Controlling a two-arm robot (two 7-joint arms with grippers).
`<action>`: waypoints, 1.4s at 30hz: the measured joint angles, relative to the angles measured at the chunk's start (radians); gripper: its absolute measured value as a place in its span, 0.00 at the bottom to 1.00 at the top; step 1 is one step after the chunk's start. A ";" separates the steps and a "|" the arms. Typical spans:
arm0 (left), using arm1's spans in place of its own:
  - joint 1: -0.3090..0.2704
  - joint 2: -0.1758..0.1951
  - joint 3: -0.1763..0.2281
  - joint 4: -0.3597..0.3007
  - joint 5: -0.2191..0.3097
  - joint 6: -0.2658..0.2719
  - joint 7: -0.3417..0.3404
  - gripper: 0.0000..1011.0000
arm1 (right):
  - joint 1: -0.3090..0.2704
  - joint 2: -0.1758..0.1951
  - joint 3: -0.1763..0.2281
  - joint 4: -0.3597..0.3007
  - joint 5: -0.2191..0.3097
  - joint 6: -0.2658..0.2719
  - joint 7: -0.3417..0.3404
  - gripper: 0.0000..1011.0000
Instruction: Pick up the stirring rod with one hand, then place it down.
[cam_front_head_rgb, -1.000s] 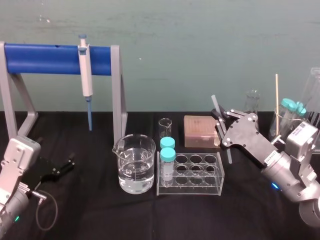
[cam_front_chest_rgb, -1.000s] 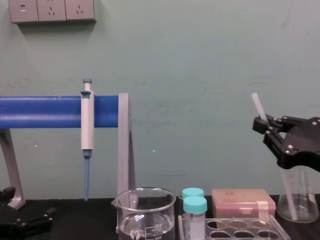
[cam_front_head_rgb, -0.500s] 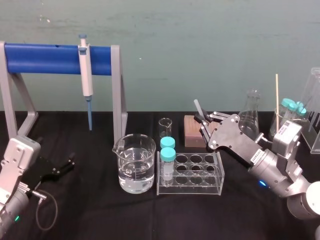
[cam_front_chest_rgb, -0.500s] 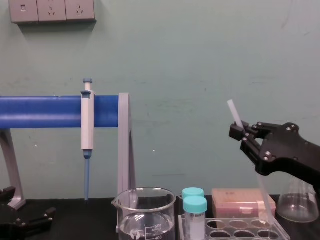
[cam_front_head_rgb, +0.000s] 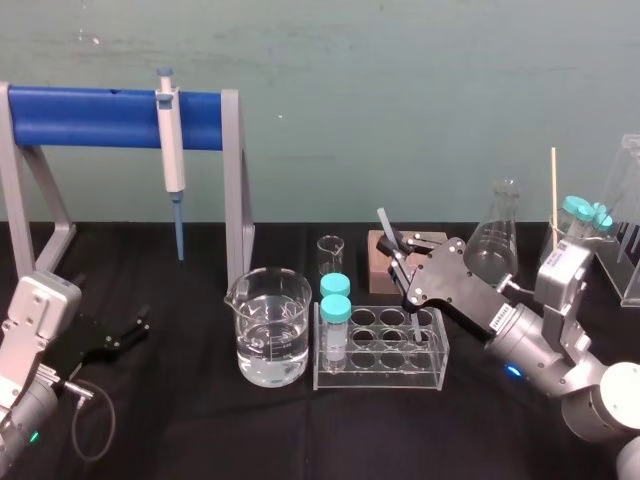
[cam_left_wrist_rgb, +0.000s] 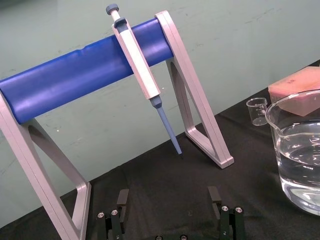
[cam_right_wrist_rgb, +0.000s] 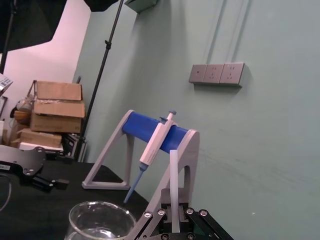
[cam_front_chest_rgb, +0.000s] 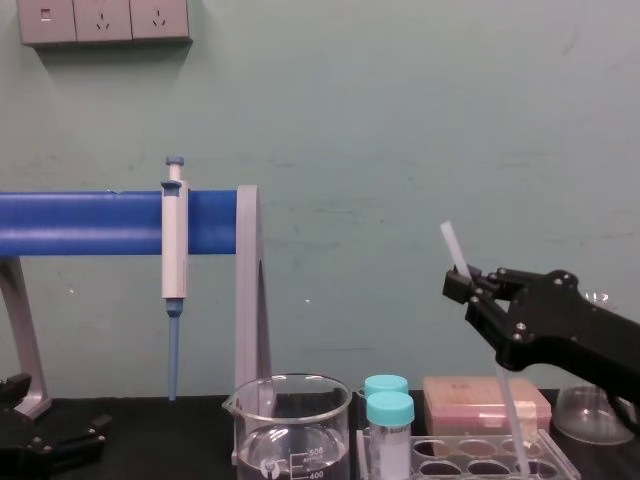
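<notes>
We are holding the stirring rod (cam_front_head_rgb: 386, 228) over the tube rack (cam_front_head_rgb: 380, 378).
Our right claw (cam_front_head_rgb: 398, 250) is clamping the tilted rod, lower end reaching the rack; the beaker (cam_front_chest_rgb: 290, 420) is showing 500 and 400; our left claw (cam_front_head_rgb: 128, 333) is lying spread on the tabletop (cam_front_head_rgb: 200, 420).

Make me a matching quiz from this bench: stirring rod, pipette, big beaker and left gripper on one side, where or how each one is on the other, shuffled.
1 stirring rod
2 pipette
3 big beaker
4 left gripper

A hangs on the blue stand
B open, parked at far left
C clamped in the right gripper
D holds clear liquid

Pairs: 1-C, 2-A, 3-D, 4-B
</notes>
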 joint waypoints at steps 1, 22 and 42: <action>0.000 0.000 0.000 0.000 0.000 0.000 0.000 0.99 | 0.003 -0.002 -0.001 0.008 0.005 0.000 0.005 0.07; 0.000 0.000 0.000 0.000 0.000 0.000 0.000 0.99 | 0.026 -0.016 -0.012 0.109 0.045 0.033 0.041 0.07; 0.000 0.000 0.000 0.000 0.000 0.000 0.000 0.99 | 0.025 -0.010 -0.007 0.128 0.020 0.057 0.009 0.07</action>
